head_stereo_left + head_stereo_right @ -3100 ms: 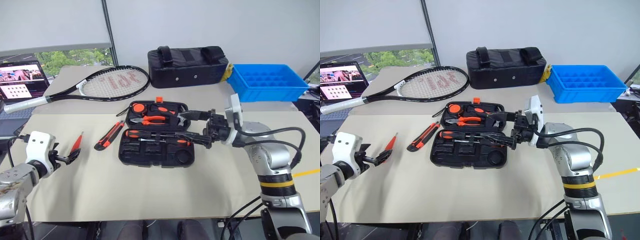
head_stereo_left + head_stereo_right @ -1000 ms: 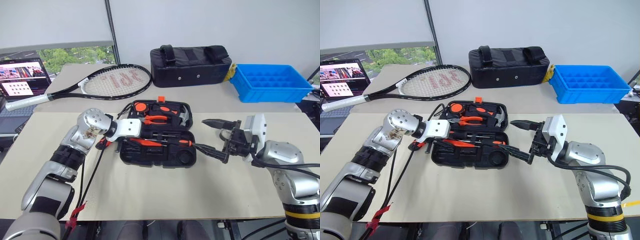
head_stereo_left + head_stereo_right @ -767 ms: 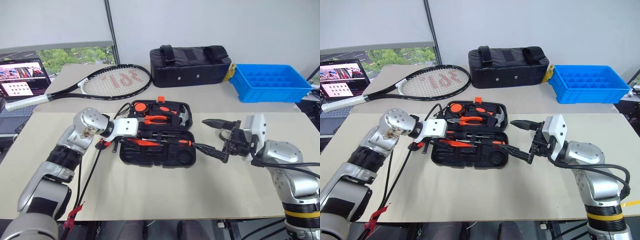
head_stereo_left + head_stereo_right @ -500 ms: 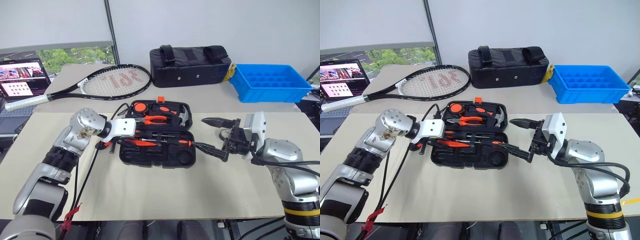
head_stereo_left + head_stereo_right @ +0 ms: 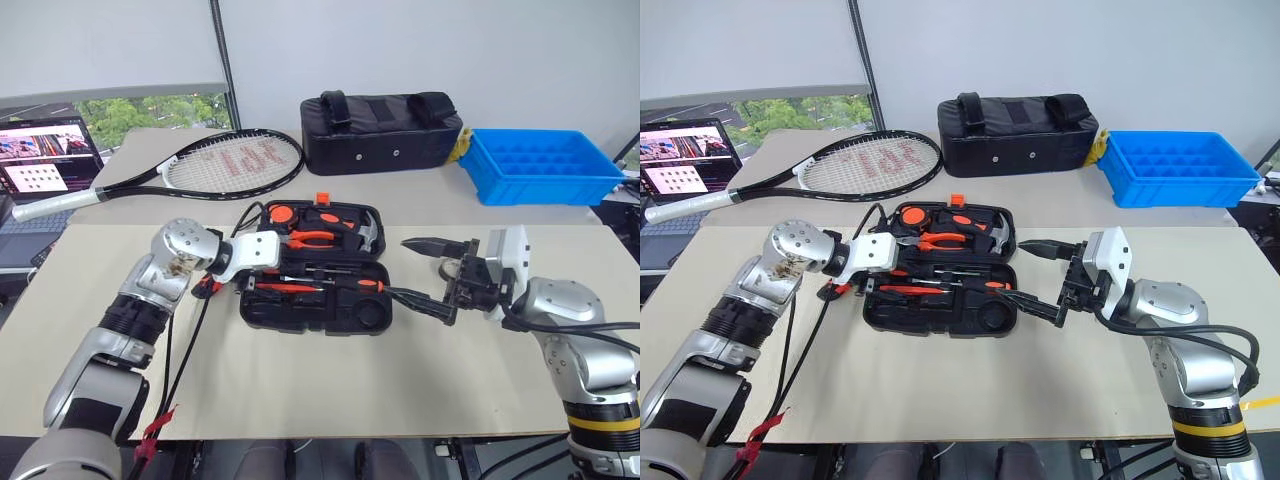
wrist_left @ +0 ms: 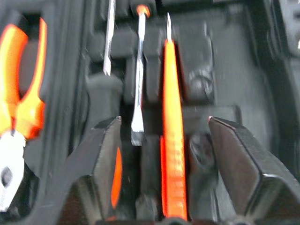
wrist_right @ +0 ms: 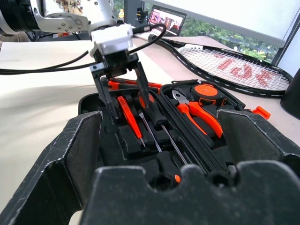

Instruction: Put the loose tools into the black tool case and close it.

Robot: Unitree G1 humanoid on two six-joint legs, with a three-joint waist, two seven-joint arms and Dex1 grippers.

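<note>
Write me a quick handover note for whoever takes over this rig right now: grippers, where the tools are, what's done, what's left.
Left gripper: open, over the black tool case, straddling the slim orange screwdriver lying in it.
Right gripper: open, empty, hovering beside the case's right end.
Done: slim orange screwdriver and other screwdrivers lie in the case.
Left: orange-black utility knife is on the table by the case's left edge, under the left arm; pack it, then close the open case.

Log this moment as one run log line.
left gripper: open over slim orange screwdriver, lying in black tool case | right gripper: open, right of case | lid: open
</note>
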